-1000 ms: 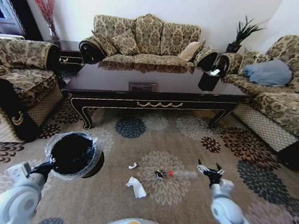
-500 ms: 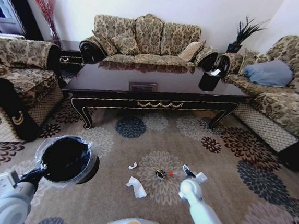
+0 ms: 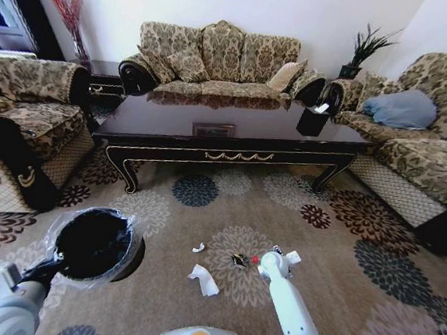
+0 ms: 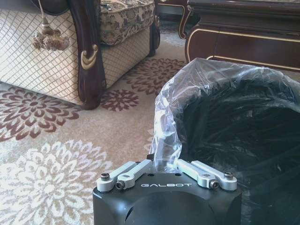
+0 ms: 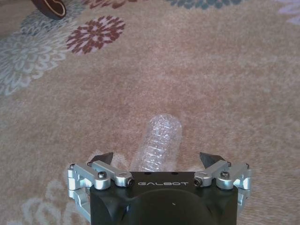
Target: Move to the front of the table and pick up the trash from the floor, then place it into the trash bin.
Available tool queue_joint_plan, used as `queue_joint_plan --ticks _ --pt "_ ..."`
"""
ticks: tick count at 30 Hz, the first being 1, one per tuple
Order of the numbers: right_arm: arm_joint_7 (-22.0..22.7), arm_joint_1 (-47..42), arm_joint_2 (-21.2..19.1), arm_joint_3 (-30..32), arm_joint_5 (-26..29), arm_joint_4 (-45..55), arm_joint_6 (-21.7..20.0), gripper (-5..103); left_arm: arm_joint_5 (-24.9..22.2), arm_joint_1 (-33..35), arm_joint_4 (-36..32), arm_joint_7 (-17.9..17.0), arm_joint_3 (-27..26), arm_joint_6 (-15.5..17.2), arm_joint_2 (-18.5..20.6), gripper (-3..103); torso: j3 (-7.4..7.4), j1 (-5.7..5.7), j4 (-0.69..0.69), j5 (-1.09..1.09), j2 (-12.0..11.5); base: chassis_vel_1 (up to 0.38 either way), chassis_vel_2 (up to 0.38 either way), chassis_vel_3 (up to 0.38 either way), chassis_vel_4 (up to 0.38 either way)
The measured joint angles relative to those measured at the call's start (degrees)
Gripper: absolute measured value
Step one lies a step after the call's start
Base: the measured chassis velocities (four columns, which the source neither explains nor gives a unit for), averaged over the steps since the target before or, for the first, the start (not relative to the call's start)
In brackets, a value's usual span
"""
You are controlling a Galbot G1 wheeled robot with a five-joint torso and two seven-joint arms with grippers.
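Head view: the long low dark glossy wood surface (image 3: 234, 137) with gold scroll trim stands at 12 o'clock, patterned sofas on three sides of it. The beige carpet floor (image 3: 204, 213) with round flower medallions fills the foreground.

Right pincer (image 3: 273, 258) is low over the carpet at about 1 o'clock from the robot's base, right at the clear plastic bottle with the red cap (image 3: 256, 260). In the right wrist view the pincer (image 5: 158, 160) is spread wide, one dark fingertip (image 5: 103, 157) on either side of the ribbed bottle body (image 5: 158, 143); the bottle lies on the carpet between them, not gripped.

Just beside the red cap, toward 9 o'clock, lies a small dark wrapper (image 3: 239, 260). Two crumpled white paper scraps sit further toward 9 o'clock: a small one (image 3: 198, 248) and a larger one (image 3: 204, 279) nearer the robot.

Left pincer (image 3: 42, 269) is at about 10 o'clock, closed on the rim of the round black bin lined with a crinkly clear plastic bag (image 3: 95, 244). The left wrist view shows the pincer (image 4: 165, 165) narrow, pinching the bag and rim (image 4: 225, 117) near a sofa's carved leg (image 4: 89, 51).
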Motion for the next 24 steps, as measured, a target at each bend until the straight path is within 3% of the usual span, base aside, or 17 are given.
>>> queue_joint_plan --ticks 7,10,24 --pt "-2.1 3.0 0.7 1.4 0.1 -7.5 0.8 100 0.4 0.5 -0.2 0.0 -0.2 0.0 -0.4 2 0.0 0.0 0.0 0.01 0.0 0.0 0.0 0.0 0.0" --pt "-5.3 5.5 0.7 1.6 -0.1 -14.2 2.5 100 0.9 0.8 -0.3 -0.1 0.1 -0.1 -1.2 2 0.0 0.0 0.01 0.01 0.0 0.0 0.0 0.0 0.0" --pt "-11.5 9.5 -0.3 0.6 0.7 -22.0 3.9 100 2.2 1.3 -0.7 0.0 1.3 -0.2 -2.5 2 0.0 0.0 -0.01 0.01 0.0 0.0 0.0 0.0 0.0"
